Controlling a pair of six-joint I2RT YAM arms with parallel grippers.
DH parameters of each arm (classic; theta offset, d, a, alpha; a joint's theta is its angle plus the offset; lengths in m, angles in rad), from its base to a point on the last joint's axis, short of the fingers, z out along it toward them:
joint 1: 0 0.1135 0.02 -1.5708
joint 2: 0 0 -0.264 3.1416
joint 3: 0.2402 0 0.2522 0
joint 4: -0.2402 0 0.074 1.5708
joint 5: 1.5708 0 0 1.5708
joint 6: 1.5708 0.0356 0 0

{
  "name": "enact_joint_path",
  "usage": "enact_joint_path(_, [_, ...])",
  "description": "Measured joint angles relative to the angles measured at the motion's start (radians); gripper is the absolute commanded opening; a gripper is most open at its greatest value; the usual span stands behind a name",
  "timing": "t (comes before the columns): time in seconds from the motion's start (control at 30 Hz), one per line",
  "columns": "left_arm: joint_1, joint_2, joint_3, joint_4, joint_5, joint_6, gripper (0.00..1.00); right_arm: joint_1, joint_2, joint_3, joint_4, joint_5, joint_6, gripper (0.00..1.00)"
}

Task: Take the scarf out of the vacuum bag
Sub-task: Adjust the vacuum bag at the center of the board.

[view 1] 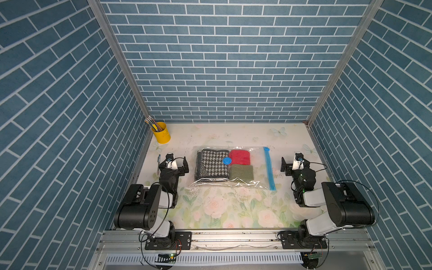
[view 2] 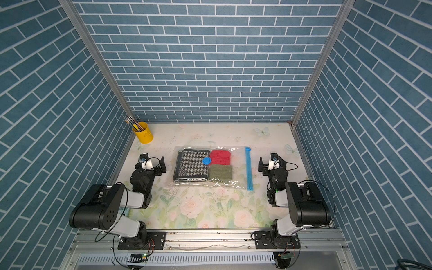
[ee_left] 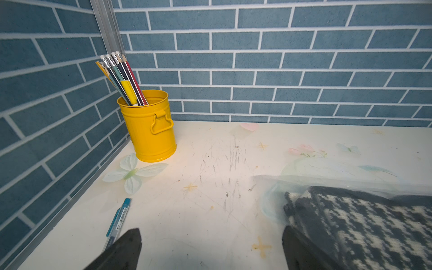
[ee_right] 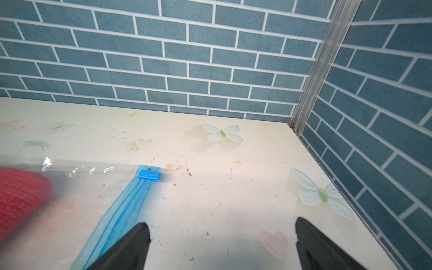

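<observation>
The clear vacuum bag (view 1: 257, 161) lies flat mid-table in both top views, its light-blue zip strip (view 1: 268, 167) along the right edge and a round blue valve cap (view 1: 227, 160) on top. Inside, the black-and-white houndstooth scarf (view 1: 212, 164) fills the left half, also seen in the left wrist view (ee_left: 362, 229). My left gripper (view 1: 173, 163) stands open just left of the bag, holding nothing (ee_left: 210, 231). On the other side, beyond the zip strip (ee_right: 126, 210), my right gripper (view 1: 295, 163) is open and holding nothing (ee_right: 222, 222).
A red knit (view 1: 239, 157) and an olive-green knit (view 1: 241, 172) share the bag's right half. A yellow cup of pencils (view 1: 161, 132) stands in the back left corner. A teal pen (ee_left: 119, 217) lies by the left wall. Blue brick walls enclose three sides.
</observation>
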Motion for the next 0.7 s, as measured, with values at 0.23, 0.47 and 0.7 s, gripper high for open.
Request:
enact_joint_path(0.23, [0.000,0.000,0.000,0.000,-0.001,0.000,1.00,0.000,0.000,0.000,0.000,0.000,0.000,0.99])
enact_joint_path(0.47, [0.000,-0.028,0.027,-0.064,-0.008,0.000,1.00,0.000,-0.019,-0.031,0.025,0.016,0.000,0.99])
enact_joint_path(0.7, [-0.010,-0.259,0.150,-0.319,-0.113,-0.072,1.00,0.032,-0.248,0.056,-0.259,0.150,0.047,0.99])
